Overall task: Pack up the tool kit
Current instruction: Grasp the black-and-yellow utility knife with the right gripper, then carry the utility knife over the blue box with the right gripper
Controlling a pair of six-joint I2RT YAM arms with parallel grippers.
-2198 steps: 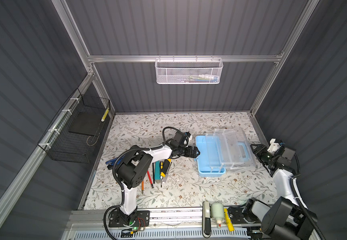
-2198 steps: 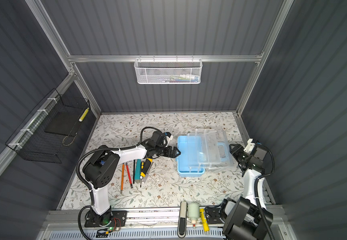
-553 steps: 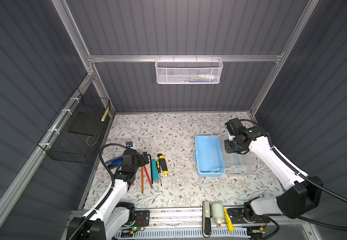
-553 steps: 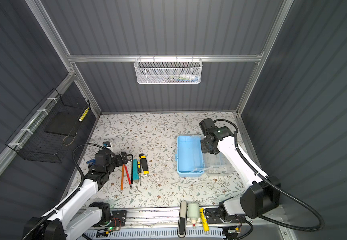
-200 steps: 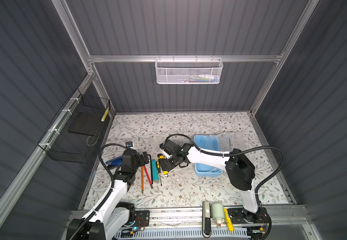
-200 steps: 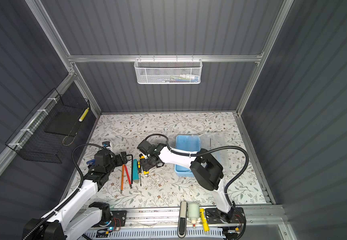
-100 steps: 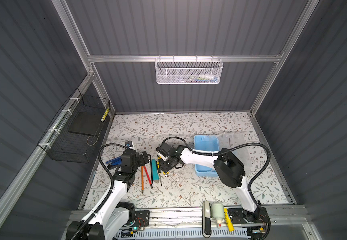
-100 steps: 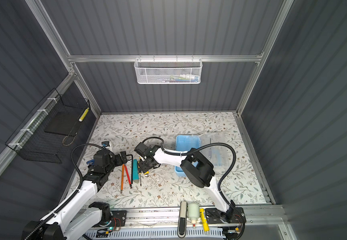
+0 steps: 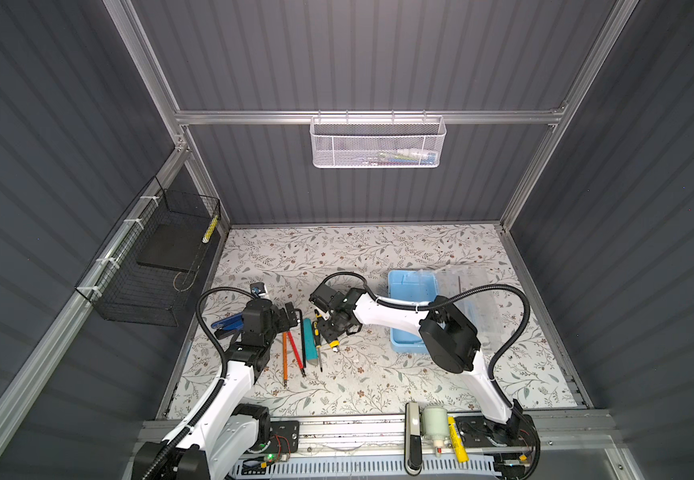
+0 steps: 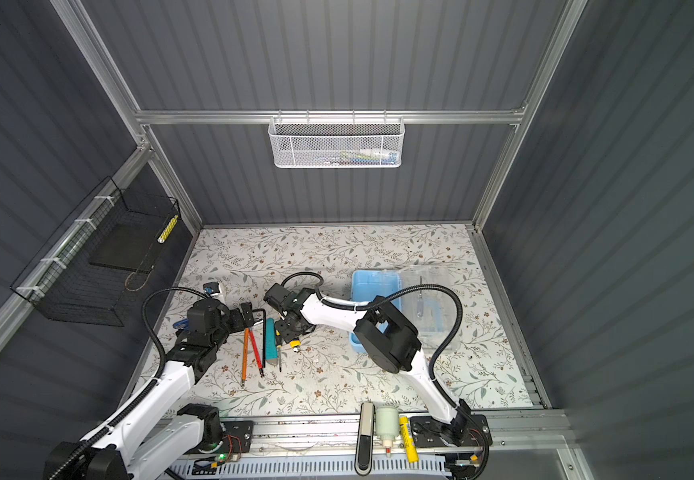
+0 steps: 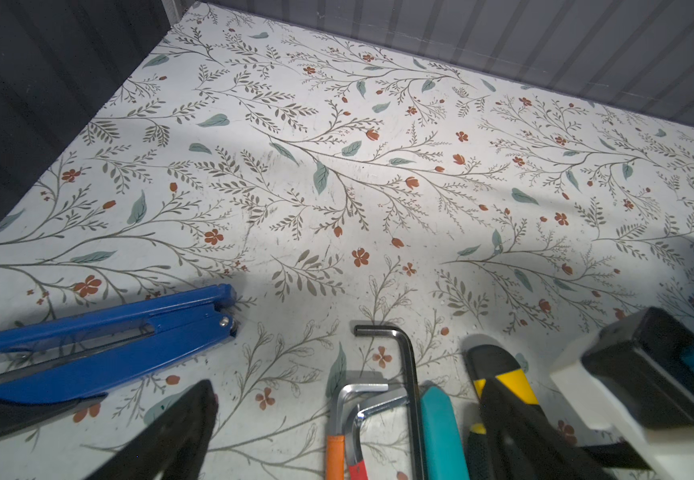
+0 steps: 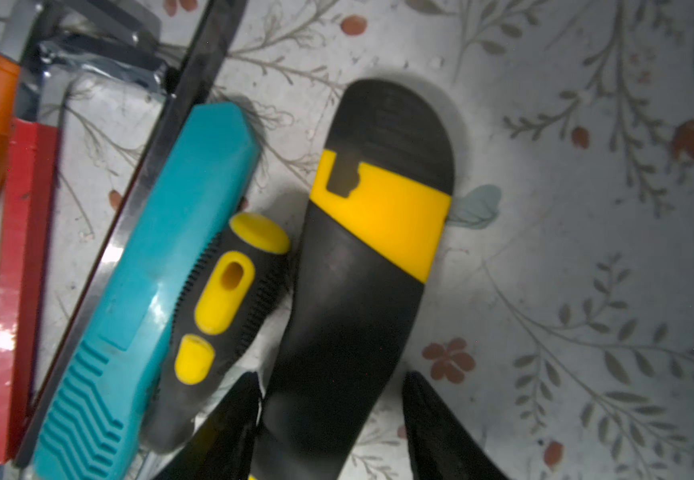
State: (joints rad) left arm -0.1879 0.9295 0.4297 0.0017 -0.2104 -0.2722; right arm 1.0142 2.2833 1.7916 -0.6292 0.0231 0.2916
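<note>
Right gripper [image 12: 330, 380] low over tool row [image 9: 307, 341], jaws straddling black-yellow handle [image 12: 378, 208], one side touching, other just clear: lined up for pick, not clamped. Left gripper [image 9: 286, 319] splayed wide, empty, at row's 9 o'clock. Tool kit [image 9: 411, 286] open at 3 o'clock, awaiting tools.

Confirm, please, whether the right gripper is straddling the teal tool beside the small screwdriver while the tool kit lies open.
Not quite: the right wrist view shows the right gripper straddling the black-and-yellow tool, not the teal tool. It does lie beside the small screwdriver, and the tool kit lies open.
</note>
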